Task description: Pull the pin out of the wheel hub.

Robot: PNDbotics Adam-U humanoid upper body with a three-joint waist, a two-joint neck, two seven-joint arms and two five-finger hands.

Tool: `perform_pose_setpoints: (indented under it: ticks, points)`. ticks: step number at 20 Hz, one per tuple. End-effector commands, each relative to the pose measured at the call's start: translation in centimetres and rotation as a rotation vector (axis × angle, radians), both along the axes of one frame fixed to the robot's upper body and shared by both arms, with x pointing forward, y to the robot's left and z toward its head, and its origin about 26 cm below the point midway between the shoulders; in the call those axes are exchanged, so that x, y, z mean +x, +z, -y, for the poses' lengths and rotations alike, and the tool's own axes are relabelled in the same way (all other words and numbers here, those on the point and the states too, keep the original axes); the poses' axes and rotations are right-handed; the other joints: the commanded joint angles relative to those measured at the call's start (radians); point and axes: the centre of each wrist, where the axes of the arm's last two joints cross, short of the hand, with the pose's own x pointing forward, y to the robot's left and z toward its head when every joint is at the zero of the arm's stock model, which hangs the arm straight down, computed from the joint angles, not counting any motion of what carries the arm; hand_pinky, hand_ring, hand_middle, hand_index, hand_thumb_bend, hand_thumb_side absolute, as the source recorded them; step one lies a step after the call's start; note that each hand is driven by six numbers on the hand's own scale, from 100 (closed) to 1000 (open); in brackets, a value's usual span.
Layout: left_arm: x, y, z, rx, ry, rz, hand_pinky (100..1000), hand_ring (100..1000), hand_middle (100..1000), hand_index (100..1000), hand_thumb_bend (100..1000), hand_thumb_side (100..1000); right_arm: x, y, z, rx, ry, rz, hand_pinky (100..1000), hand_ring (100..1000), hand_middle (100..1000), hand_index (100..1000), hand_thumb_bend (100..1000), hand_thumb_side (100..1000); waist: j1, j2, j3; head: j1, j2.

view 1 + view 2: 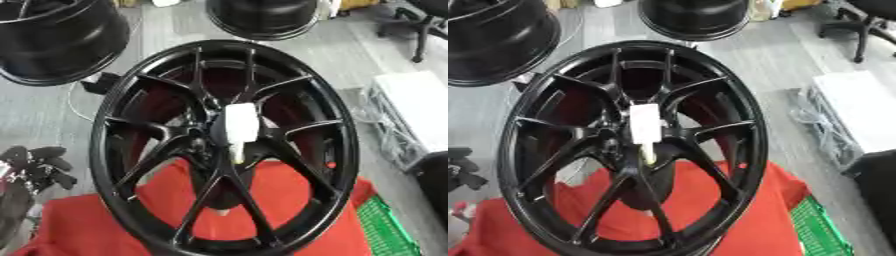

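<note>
A large black wheel hub (226,150) with thin spokes fills the middle of both eye views, lying on a red cloth (79,227) that shows beneath it and through the gaps between its spokes. At the centre of the wheel, where the spokes meet, sits the pin (240,127): a pale, whitish block with a narrower yellowish tip pointing toward the near rim. It seems to be seated in the centre bore, though the blur makes it hard to tell how deep it goes. No hand touches the pin or the wheel. The robot's left hand (39,167) shows at the left edge, well apart from the pin, dark, with its fingers open and nothing in them; the left eye view shows most of it, while the right eye view catches only a sliver at the frame edge. The right hand appears in neither view. Two more black wheels (57,37) lie on the grey floor beyond, at upper left and top centre. A green basket (820,230) sits at the lower right corner, beside the cloth, and a white box (859,107) lies at the right.
</note>
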Motion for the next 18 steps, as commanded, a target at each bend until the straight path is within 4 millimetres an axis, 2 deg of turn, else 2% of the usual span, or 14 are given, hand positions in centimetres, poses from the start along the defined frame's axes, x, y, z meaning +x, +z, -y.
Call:
perform_pose_setpoints:
  ticks: [1, 2, 3, 4, 7, 8, 9, 13, 18]
  points:
    - [0.0, 0.6, 0.0, 0.007, -0.006, 0.021, 646, 467, 549, 766, 146, 964, 2.8, 2.3, -1.7, -0.044, 0.042, 0.156, 484, 607, 870, 909, 100, 338, -0.007, -0.015, -0.004, 0.007, -0.005]
    - [0.0, 0.7, 0.0, 0.007, -0.003, 0.023, 646, 467, 549, 766, 146, 964, 3.4, 2.6, -2.5, -0.05, 0.059, 0.196, 484, 607, 870, 909, 100, 338, -0.007, -0.013, -0.007, 0.01, -0.007]
    - [0.0, 0.6, 0.1, 0.005, -0.004, 0.021, 646, 468, 550, 766, 148, 965, 4.1, 2.9, -3.3, -0.047, 0.072, 0.243, 475, 593, 863, 904, 100, 446, -0.006, -0.015, -0.005, 0.011, -0.005]
    - [0.1, 0.6, 0.1, 0.003, -0.006, 0.021, 646, 468, 550, 766, 148, 965, 5.0, 3.3, -4.5, -0.039, 0.091, 0.295, 475, 590, 859, 901, 100, 470, -0.005, -0.014, -0.007, 0.014, -0.005]
    - [0.1, 0.7, 0.2, 0.001, -0.006, 0.024, 646, 468, 550, 766, 148, 965, 7.2, 4.1, -8.2, -0.002, 0.161, 0.434, 473, 579, 844, 891, 100, 470, -0.001, -0.01, -0.014, 0.024, -0.007]
    - [0.1, 0.7, 0.2, -0.001, -0.005, 0.024, 646, 468, 550, 766, 148, 966, 7.6, 4.2, -9.4, 0.021, 0.182, 0.476, 473, 569, 834, 883, 100, 519, 0.001, -0.01, -0.017, 0.026, -0.007]
    - [0.1, 0.7, 0.2, -0.002, -0.005, 0.024, 646, 468, 550, 766, 148, 966, 7.9, 4.3, -10.5, 0.049, 0.204, 0.515, 473, 569, 834, 883, 100, 519, 0.003, -0.009, -0.019, 0.028, -0.007]
    - [0.1, 0.7, 0.4, -0.004, -0.012, 0.024, 646, 469, 552, 766, 148, 967, 8.0, 4.0, -14.8, 0.178, 0.31, 0.629, 477, 570, 833, 882, 100, 523, 0.011, -0.007, -0.029, 0.04, -0.004]
    - [0.1, 0.7, 0.4, -0.003, -0.009, 0.031, 648, 473, 557, 767, 147, 968, 6.8, 3.4, -19.3, 0.287, 0.43, 0.74, 480, 569, 830, 880, 100, 541, 0.017, -0.001, -0.038, 0.058, -0.002]
